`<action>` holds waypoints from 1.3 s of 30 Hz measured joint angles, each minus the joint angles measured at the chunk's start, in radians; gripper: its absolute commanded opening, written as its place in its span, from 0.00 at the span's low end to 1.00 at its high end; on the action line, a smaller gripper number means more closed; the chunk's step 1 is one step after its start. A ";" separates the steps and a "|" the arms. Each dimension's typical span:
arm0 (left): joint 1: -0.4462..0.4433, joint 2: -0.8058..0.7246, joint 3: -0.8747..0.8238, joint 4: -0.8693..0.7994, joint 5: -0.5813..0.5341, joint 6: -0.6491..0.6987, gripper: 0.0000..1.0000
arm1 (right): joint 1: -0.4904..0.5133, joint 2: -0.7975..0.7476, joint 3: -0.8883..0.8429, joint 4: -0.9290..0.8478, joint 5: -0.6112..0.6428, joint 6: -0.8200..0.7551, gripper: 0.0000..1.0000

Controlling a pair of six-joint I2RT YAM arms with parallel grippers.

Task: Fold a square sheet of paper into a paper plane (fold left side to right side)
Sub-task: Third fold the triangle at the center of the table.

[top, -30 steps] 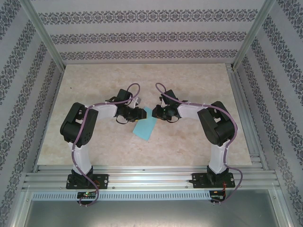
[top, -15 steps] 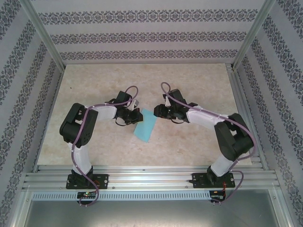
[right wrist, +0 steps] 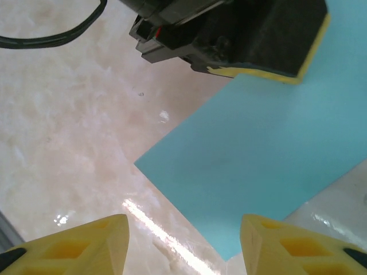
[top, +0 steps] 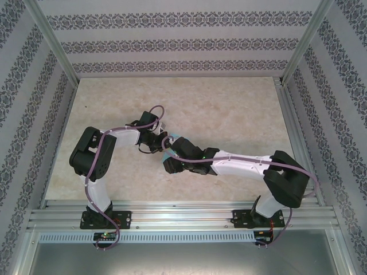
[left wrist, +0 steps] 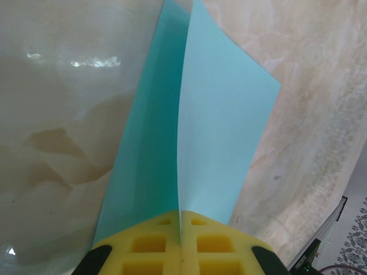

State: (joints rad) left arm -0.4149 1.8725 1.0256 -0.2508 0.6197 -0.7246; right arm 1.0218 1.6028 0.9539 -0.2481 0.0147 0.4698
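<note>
The thin turquoise-blue square sheet of paper [left wrist: 223, 143] sits near the middle of the beige marbled tabletop [top: 229, 109]. It is doubled over so that two layers fan apart from one pinched edge. As far as we can judge, the fold is loose and not pressed flat. The left gripper [left wrist: 180, 226] has its yellow pads [left wrist: 149, 246] closed on that edge, with both layers caught between them. The right gripper [right wrist: 183, 243] hangs just above one corner of the sheet, its jaws standing apart and nothing between them (the paper lies under the gap, untouched).

We read this as the left-to-right fold in hand: the layers are brought together, but the crease is not yet set. The next move, we think, calls for the right gripper to come down and press along the folded side while the left holds the edges matched — a slip there would skew every later fold.
</note>
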 measured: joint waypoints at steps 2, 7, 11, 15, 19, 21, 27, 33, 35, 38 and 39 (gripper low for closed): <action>0.000 0.000 0.000 -0.003 0.000 0.000 0.01 | 0.027 0.055 0.057 -0.029 0.040 -0.024 0.55; 0.000 0.000 0.000 -0.006 0.000 0.000 0.01 | 0.073 0.158 0.167 -0.077 0.113 -0.077 0.53; 0.000 0.000 0.001 -0.006 0.000 0.000 0.01 | 0.083 0.205 0.204 -0.109 0.145 -0.101 0.45; 0.000 0.000 0.005 -0.010 0.000 0.000 0.01 | 0.083 0.216 0.209 -0.141 0.173 -0.111 0.31; 0.000 0.000 0.013 -0.013 0.000 0.000 0.01 | 0.082 0.216 0.209 -0.159 0.183 -0.119 0.19; 0.000 0.000 0.014 -0.014 0.000 0.000 0.01 | 0.082 0.215 0.209 -0.162 0.183 -0.123 0.15; 0.000 0.001 0.014 -0.026 0.000 0.000 0.01 | 0.064 0.191 0.201 -0.159 0.152 -0.129 0.01; 0.000 0.002 0.019 -0.036 0.000 0.006 0.19 | 0.009 0.153 0.172 -0.126 0.059 -0.129 0.00; 0.000 0.002 0.028 -0.047 0.000 0.016 0.31 | -0.011 0.149 0.156 -0.112 0.018 -0.129 0.00; 0.000 0.001 0.045 -0.075 0.000 0.045 0.43 | -0.040 0.148 0.124 -0.089 -0.045 -0.129 0.00; 0.000 -0.001 0.048 -0.085 0.000 0.051 0.47 | -0.048 0.148 0.114 -0.084 -0.064 -0.128 0.00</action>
State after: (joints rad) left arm -0.4145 1.8717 1.0740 -0.3359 0.6193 -0.6731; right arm 0.9737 1.7508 1.0683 -0.3325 -0.0498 0.3416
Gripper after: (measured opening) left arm 0.411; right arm 0.047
